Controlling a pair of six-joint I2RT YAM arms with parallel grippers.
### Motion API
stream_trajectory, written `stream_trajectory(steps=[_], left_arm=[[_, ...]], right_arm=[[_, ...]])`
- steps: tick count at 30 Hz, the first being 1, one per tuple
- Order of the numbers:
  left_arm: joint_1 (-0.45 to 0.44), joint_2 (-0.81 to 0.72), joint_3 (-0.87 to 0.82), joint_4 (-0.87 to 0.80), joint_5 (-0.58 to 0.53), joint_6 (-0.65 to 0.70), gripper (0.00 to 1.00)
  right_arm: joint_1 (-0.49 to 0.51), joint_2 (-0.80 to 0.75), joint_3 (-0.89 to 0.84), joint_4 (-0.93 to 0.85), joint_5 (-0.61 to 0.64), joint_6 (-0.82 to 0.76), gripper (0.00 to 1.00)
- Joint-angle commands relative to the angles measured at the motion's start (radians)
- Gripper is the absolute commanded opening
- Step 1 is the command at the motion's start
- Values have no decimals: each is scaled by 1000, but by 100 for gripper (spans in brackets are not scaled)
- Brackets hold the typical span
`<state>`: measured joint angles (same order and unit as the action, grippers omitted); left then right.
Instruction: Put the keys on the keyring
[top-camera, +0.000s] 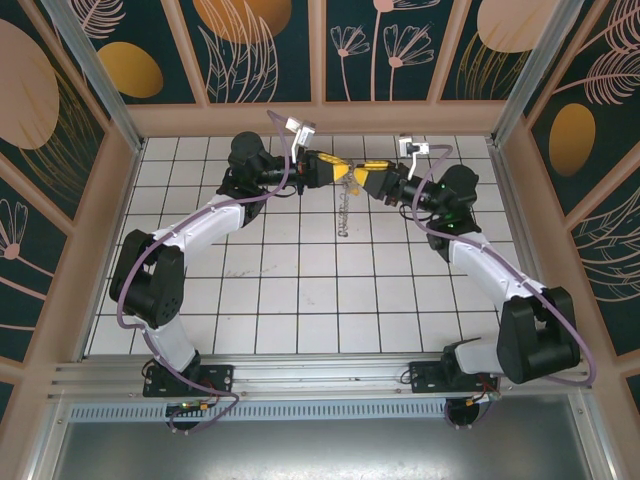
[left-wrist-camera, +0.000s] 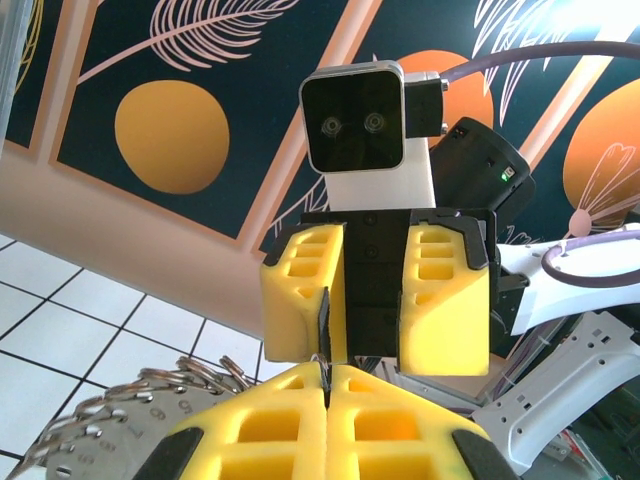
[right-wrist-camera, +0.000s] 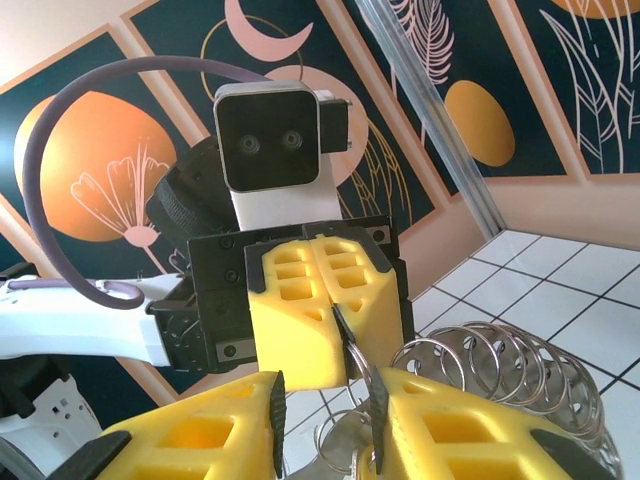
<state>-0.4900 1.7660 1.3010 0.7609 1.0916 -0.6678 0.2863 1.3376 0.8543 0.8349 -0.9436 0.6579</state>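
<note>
1. Tiled table (top-camera: 300, 290): white squares with dark grout, lying below and farther than the keyring (top-camera: 345, 215).
2. The keyring hangs in the air over the table's far half, between the two grippers, trailing down as a thin silvery streak.
3. Left gripper (left-wrist-camera: 327, 372), left of the keyring: yellow fingers pressed together, with a thin dark edge of the ring nipped between the tips.
4. Right gripper (right-wrist-camera: 325, 400), right of the keyring, facing the left one: fingers spread, with the ring wire running up beside one inner face. Contact unclear.
5. Keyring up close: a thin hoop crowded with small silvery rings (right-wrist-camera: 500, 365), overlapping like a coil.
6. Back wall (top-camera: 260, 50), beyond the keyring: dark panels with orange discs and pale leaf drawings.
</note>
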Motion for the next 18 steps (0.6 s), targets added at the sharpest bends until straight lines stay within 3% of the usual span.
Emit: stream_trajectory(steps=[1, 4, 18], left_arm=[[-2, -45, -5, 77, 10, -17, 0], [-1, -46, -10, 83, 8, -19, 0], [-2, -37, -8, 113, -6, -40, 0]], right_arm=[[12, 18, 35, 68, -11, 15, 30], [15, 30, 36, 78, -11, 20, 30], [27, 54, 20, 145, -17, 60, 9]])
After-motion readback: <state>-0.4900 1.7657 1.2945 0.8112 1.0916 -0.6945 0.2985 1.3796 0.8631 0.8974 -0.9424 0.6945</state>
